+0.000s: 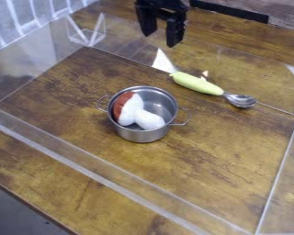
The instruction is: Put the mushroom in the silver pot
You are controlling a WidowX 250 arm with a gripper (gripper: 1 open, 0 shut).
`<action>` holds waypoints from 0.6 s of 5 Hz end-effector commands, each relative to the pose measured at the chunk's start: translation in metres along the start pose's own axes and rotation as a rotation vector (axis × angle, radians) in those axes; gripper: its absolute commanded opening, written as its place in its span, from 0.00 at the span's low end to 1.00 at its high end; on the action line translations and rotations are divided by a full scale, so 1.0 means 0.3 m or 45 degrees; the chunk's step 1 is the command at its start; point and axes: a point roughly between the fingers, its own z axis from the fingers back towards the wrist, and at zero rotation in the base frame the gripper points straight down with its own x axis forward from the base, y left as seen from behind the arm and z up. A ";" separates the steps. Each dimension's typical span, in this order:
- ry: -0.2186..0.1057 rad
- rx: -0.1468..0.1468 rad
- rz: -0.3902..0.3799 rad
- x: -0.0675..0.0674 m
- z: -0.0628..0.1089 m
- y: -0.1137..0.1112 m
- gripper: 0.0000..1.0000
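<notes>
Far L, top: white ribbed surface (12, 18), pale, w/ parallel ridges, beyond the clear panels. Transparent sheet walls (39, 62), smooth, prob. plastic or glass, run round the table; wood grain shows thru them.

Table (70, 115): warm brown wood, fine streaky grain, darker lines btwn boards.

Ctr-L: silver pot (140, 136), shiny steel, round, low straight wall, thin rim, small loop handles on opp. sides, one L, one R. Inside: mushroom (142, 111), lying on its side. Cap rounded, red, at pot's L; stem thick, white, smooth, bulging, slants down toward lower R. All of it w/in the rim as seen from here.

Top, just R of ctr: gripper (162, 42), black, matte, angular, arm going out of frame at top. Jaws wide open, fingers apart, pointing down; nothing btwn them. Touches neither pot nor mushroom; well apart from both, up past the far side of pot.

R of pot, apart from it: spoon (197, 84), lying on table. Handle yellow-green, thick, tapered, smooth; bowl (239, 100) at R end, oval, shiny metal. Small pale bit by handle's upper edge, too small to ID.
</notes>
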 end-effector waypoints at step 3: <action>-0.094 0.010 0.068 0.032 0.003 -0.066 1.00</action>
